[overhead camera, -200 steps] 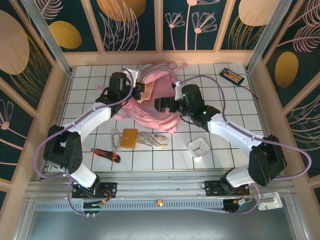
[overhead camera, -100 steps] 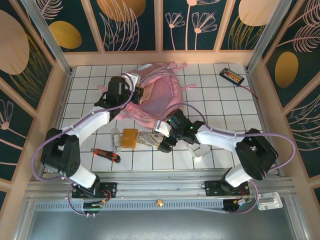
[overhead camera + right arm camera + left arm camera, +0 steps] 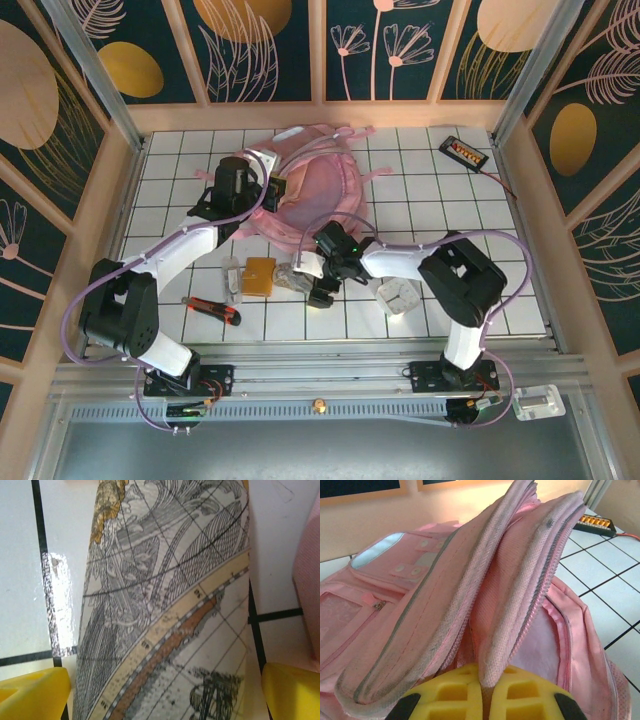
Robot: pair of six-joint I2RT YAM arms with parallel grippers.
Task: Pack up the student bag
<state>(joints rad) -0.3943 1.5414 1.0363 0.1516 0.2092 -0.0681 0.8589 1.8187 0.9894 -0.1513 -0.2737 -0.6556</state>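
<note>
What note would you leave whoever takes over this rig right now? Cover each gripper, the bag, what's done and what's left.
Left gripper: shut on the bag, holding its flap up and open.
Right gripper: open, fingers straddling the map-print pouch on the table, not gripping.
Done: bag is open.
Left: grip the pouch and pack it; tan pad and red cutter likely next.

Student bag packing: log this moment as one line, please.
left jaws: shut on student bag flap, held up | right jaws: open, astride map-print pouch on table | pouch: not yet gripped
</note>
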